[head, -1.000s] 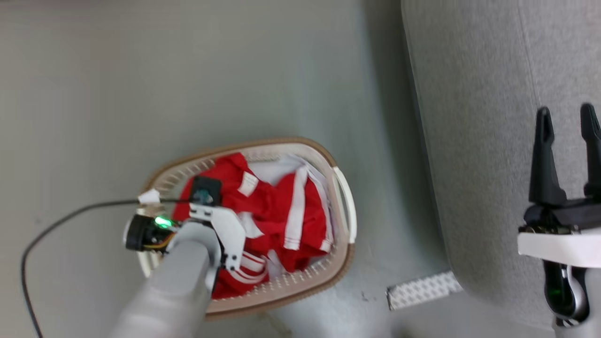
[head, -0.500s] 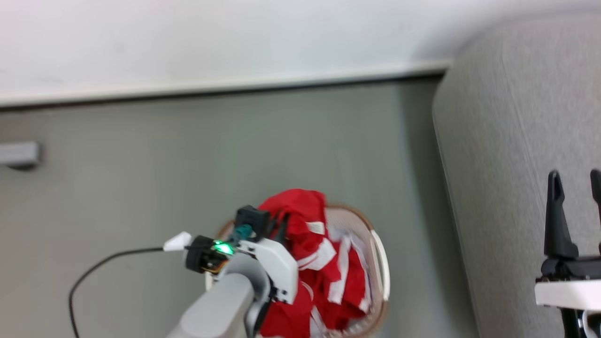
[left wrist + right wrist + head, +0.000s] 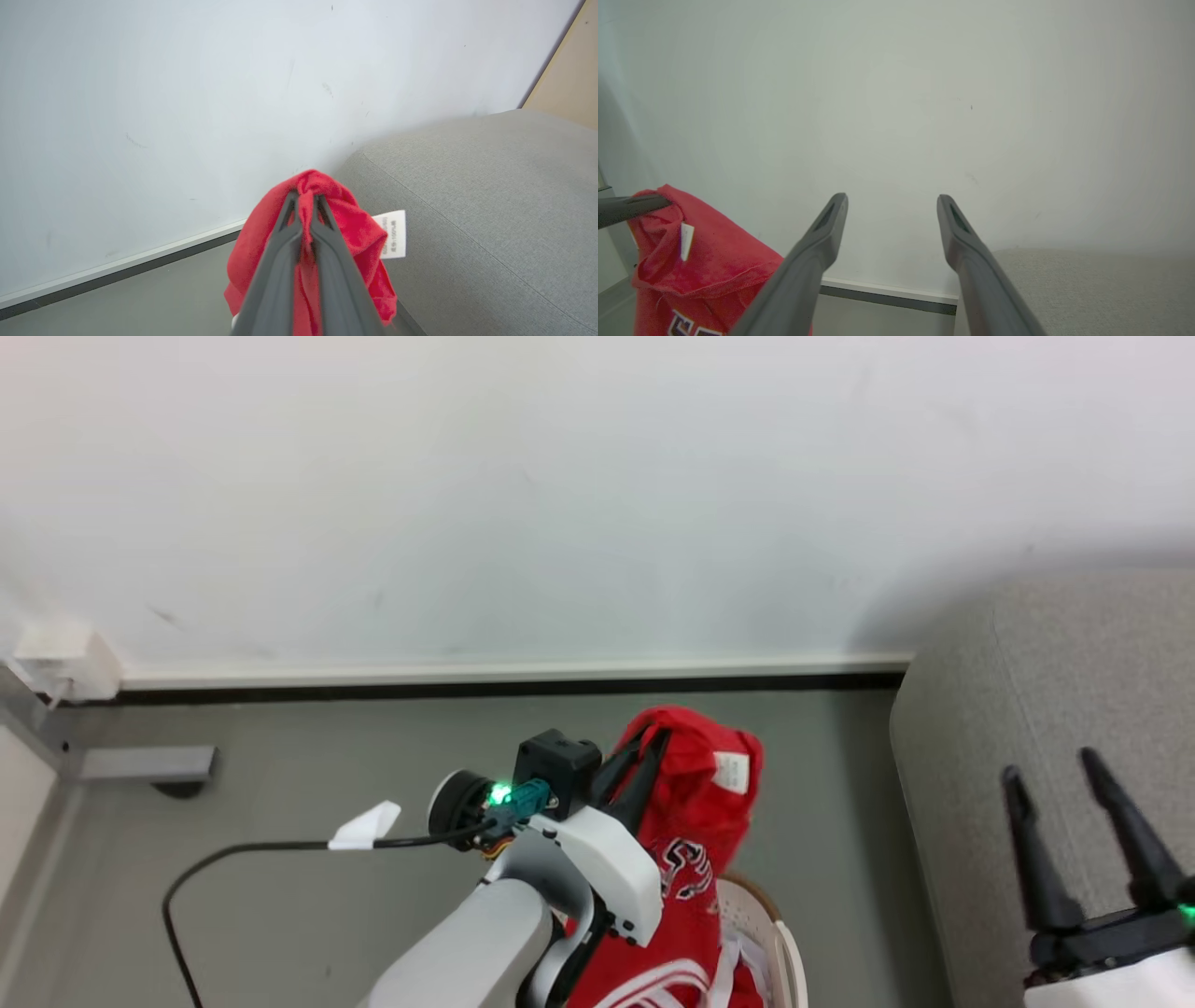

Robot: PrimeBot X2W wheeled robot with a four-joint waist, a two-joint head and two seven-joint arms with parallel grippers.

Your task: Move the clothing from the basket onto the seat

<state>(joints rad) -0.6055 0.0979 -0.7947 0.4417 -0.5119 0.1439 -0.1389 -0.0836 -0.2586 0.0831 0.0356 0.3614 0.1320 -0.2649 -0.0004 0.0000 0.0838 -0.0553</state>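
My left fingers (image 3: 278, 261) are pinched shut on a fold of the clothing (image 3: 691, 775), which a second ago lay in the basket (image 3: 780, 947) and now hangs lifted above its rim, lower end still near it. My right fingers (image 3: 1034, 859) are spread and empty over the seat (image 3: 1027, 663). Passing it to my right fingers comes next, I reckon.

The white label (image 3: 394, 234) sewn into the red clothing (image 3: 362, 224) carries small print, too blurred to read. White, black-edged lettering (image 3: 689, 873) on its front is partly hidden and illegible.
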